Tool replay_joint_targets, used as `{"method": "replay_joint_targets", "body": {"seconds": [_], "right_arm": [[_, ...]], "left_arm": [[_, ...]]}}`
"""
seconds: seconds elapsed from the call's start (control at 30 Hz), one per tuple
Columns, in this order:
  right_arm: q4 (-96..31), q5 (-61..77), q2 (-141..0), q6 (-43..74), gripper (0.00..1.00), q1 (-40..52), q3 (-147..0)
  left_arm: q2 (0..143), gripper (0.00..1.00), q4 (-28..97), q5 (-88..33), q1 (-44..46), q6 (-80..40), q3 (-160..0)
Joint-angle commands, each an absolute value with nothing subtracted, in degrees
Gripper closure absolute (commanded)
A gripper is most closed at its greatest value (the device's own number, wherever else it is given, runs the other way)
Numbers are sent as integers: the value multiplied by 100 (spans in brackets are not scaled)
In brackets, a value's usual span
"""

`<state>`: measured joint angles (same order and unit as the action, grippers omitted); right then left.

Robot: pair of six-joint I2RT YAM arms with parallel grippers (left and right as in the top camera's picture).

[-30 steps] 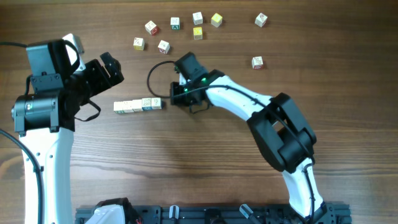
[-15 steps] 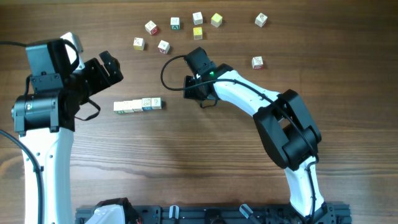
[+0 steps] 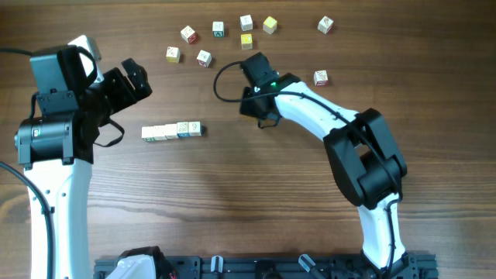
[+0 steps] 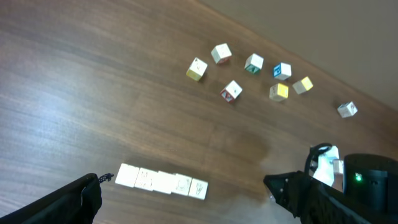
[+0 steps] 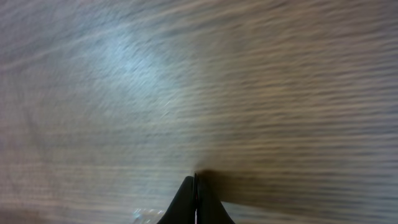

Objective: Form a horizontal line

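Several marks on the horizontal line (image 3: 172, 131) are illegible; left end effector (image 3: 136, 82) released, right end effector (image 5: 194, 184) clenched.

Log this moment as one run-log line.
row: five cubes touching | left fingers: open, empty | right fingers: shut, empty | loose cubes: scattered

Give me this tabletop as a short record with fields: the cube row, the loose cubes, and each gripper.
row: horizontal line of about five white cubes, touching edge to edge, left of centre
loose cubes: nine, scattered toward the top of the overhead view, none touching the row
left gripper: open, up and left of the row, apart from it
right gripper: shut, nothing between its fingers, right of the row, apart from it
surface: wooden table
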<state>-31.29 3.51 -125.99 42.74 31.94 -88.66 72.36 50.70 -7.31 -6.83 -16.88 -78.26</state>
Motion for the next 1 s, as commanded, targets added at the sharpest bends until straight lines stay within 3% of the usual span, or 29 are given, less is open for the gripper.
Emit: {"method": "replay_joint_targets", "body": {"seconds": [0.0, 0.23, 0.3, 0.4, 0.63, 0.67, 0.73, 0.97], "right_arm": [[-3216, -27, -12816, 4532, 95, 3061, -8665], [-3026, -25, -12816, 4668, 93, 3028, -8477], [-3009, -23, -12816, 4670, 92, 3028, -8477], [-3002, -23, -12816, 4670, 92, 3028, -8477], [-3004, -27, -12816, 4663, 91, 3028, -8477], [-3006, -27, -12816, 4661, 91, 3028, -8477], [-3006, -25, -12816, 4659, 91, 3028, -8477], [-3009, -23, -12816, 4659, 90, 3030, -8477]], "left_arm": [[7533, 0, 4836, -768, -681, -1739, -7789], [8582, 1, 4322, -788, -322, -1747, -7789], [8864, 5, 4112, -784, -165, -1879, -7789], [9341, 16, 3795, -731, 69, -2036, -7789], [10429, 72, 3428, -668, 473, -2567, -7789], [10573, 84, 3420, -624, 534, -2655, -7789], [10704, 96, 3468, -467, 607, -2862, -7789], [10842, 96, 3815, 255, 659, -3533, -7789]]}}
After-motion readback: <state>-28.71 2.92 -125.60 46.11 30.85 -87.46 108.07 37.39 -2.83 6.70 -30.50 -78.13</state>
